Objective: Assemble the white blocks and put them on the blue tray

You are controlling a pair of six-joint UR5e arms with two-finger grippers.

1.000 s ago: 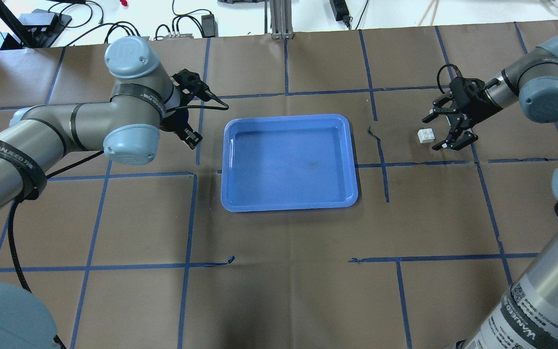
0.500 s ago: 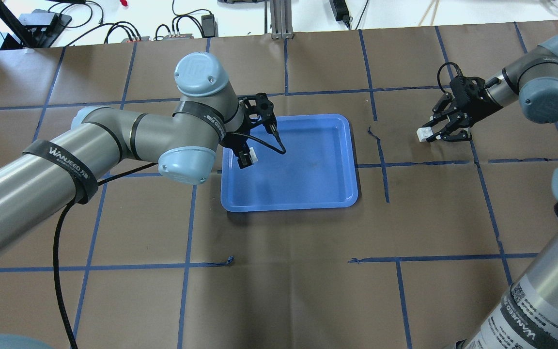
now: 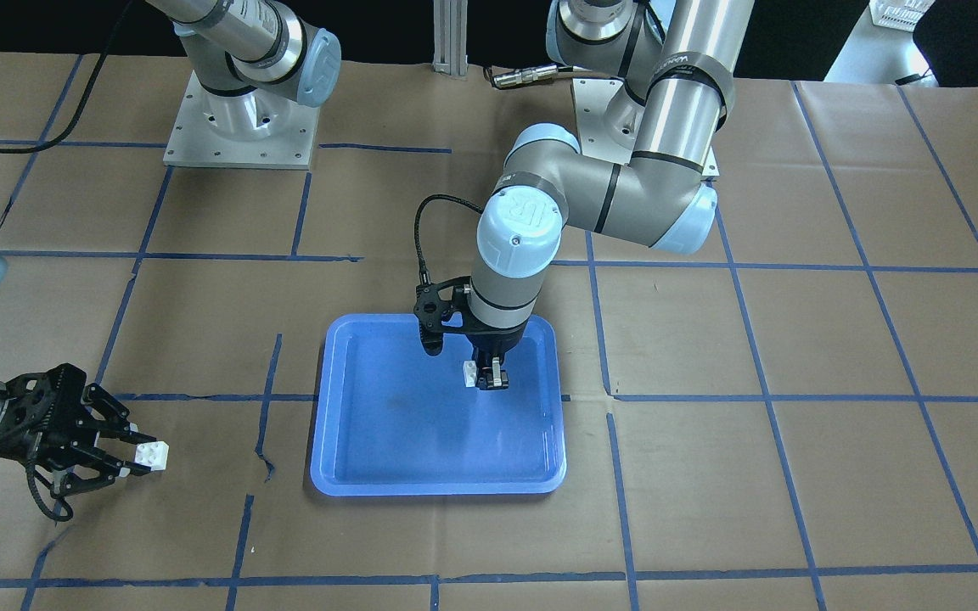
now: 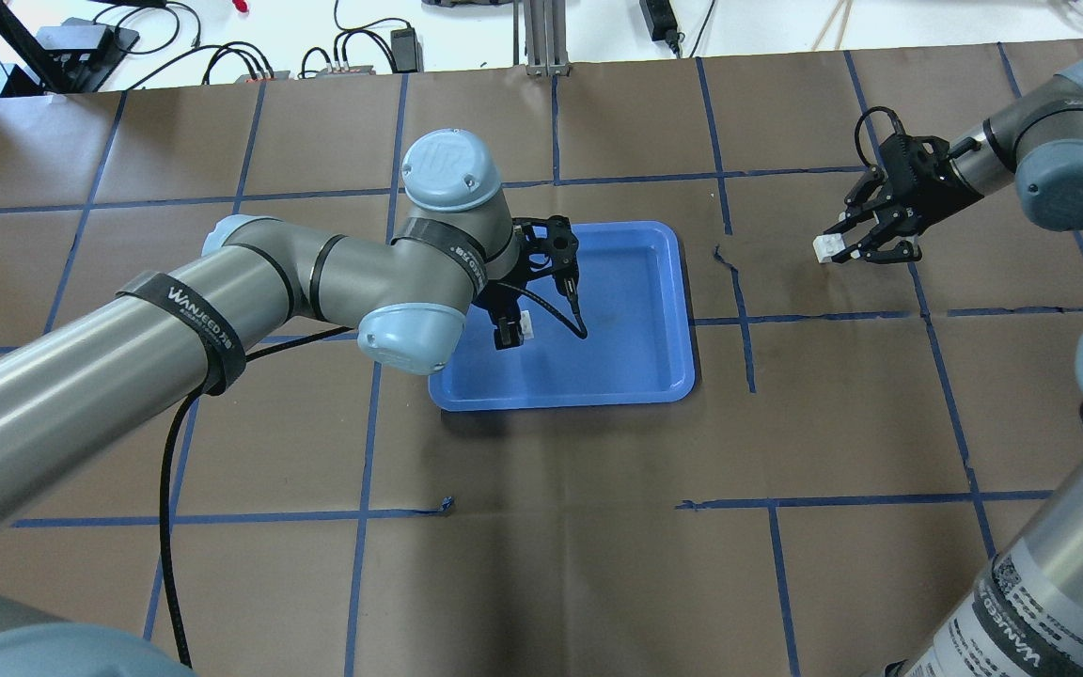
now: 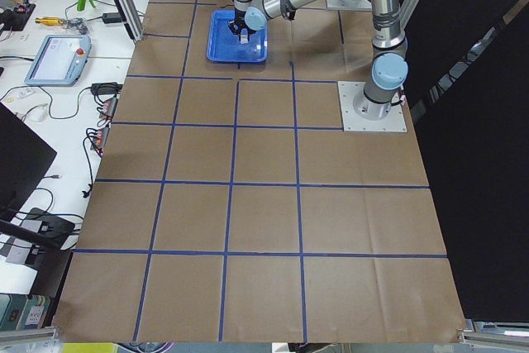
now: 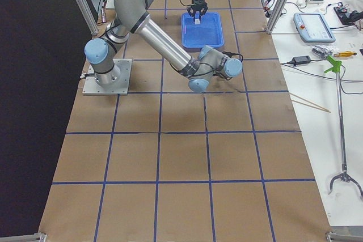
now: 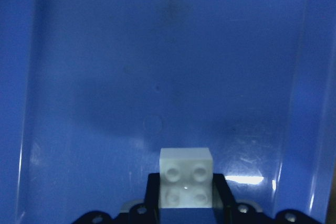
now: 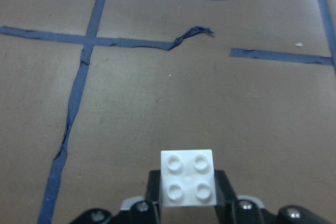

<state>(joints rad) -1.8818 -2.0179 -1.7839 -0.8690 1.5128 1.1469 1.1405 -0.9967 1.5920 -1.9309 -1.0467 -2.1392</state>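
Putting blocks into tray: left gripper (image 4: 511,331) clamps a block (image 4: 525,324) over tray (image 4: 626,310); right gripper (image 4: 850,246), three o'clock, clamps other block (image 4: 824,248); left releases next.

Bright, even light; soft-focus wrist views

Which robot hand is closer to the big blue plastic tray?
Left. The left gripper hangs directly over the shallow blue plastic tray; the right gripper is well off to its side, above the brown paper.
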